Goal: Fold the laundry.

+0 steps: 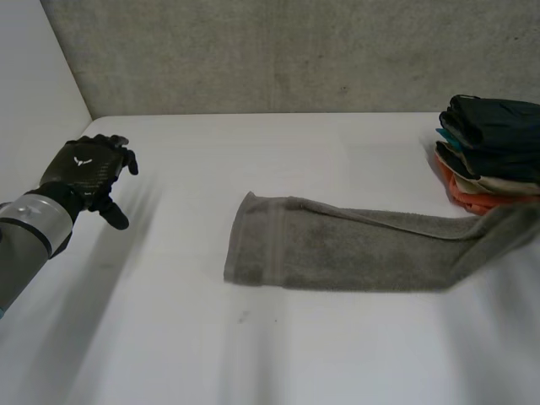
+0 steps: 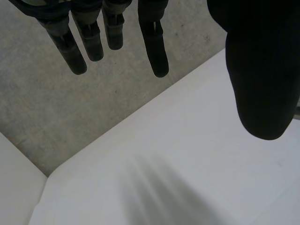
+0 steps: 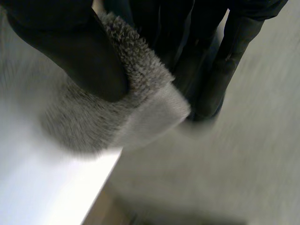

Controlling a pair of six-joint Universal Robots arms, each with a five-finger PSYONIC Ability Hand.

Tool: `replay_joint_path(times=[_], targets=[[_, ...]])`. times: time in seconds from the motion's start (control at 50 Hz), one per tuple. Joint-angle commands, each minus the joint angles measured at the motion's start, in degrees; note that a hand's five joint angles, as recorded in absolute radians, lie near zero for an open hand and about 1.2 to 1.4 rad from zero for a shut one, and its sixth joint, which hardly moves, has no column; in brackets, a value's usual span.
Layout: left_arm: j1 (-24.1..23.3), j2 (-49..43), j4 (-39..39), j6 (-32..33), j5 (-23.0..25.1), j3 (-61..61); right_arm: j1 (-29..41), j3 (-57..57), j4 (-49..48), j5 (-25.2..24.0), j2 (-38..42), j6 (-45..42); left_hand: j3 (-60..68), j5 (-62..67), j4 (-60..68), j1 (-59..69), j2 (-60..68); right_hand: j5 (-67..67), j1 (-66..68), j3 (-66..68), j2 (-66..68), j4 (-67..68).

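Straight, parted fingers [image 2: 157, 47] of the left robot hand [image 2: 262, 70] above white table [image 2: 187, 154], grey wall [image 2: 70, 112] behind

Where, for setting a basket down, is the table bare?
Bare: the white table in front of the long grey terry towel, between it and the concrete wall, and beside the open left hand. Crowded: the right edge, with the stack of folded clothes and the right hand pinching the towel's end.

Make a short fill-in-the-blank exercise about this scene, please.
1. The right hand pinches the grey towel between thumb and ____.
2. The left hand is open and holds ____.
3. The lowest garment in the stack of folded clothes is ____.
Missing words: fingers; nothing; orange.
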Motion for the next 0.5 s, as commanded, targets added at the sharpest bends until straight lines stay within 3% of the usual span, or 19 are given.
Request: replay_joint_path(times=[0.02,0.14,0.28,0.32,0.34,0.42,0.5], targets=[[-1.45,0.74,-0.07,-1.14,-0.21,-0.10,19.96,6.67,-15.64,-13.93,-2.36,0.79,-2.22,-2.81,-1.89,-23.77,-1.93,12.62,16.19,11.95,12.25,11.32],[-3.29,0.57,0.01,-1.40,-0.55,-0.36,34.11,9.06,-21.72,-24.22,4.91,-0.87,-2.22,-2.81,-1.89,-23.77,-1.93,12.62,16.19,11.95,12.25,11.32],[-6.46,-0.93,0.45,-1.40,-1.35,0.07,40.46,3.17,-16.72,-20.11,14.16,-4.04,-2.22,-2.81,-1.89,-23.77,-1.93,12.62,16.19,11.95,12.25,11.32],[-7.95,-1.63,0.89,-1.40,-1.87,0.77,41.16,1.15,-14.26,-16.78,14.25,-3.17,-2.22,-2.81,-1.89,-23.77,-1.93,-38.96,-35.40,-39.63,-39.33,-40.26],[-8.48,-1.81,1.15,-1.40,-2.14,1.13,41.34,0.88,-13.73,-15.20,13.82,-2.03,-2.22,-2.81,-1.89,-23.77,-1.93,-57.38,-53.81,-58.05,-57.75,-58.68],[-11.11,-2.77,1.86,-1.40,-3.72,3.15,41.25,2.19,-15.48,-9.66,9.78,8.76,-2.22,-2.81,-1.89,-23.77,-1.93,-57.38,-53.81,-58.05,-57.75,-58.68],[-14.36,-3.48,1.95,-1.58,-5.48,5.34,38.98,5.44,-15.40,-7.98,0.39,22.56,-2.22,-2.81,-1.89,-23.77,-1.93,-57.38,-53.81,-58.05,-57.75,-58.68]])
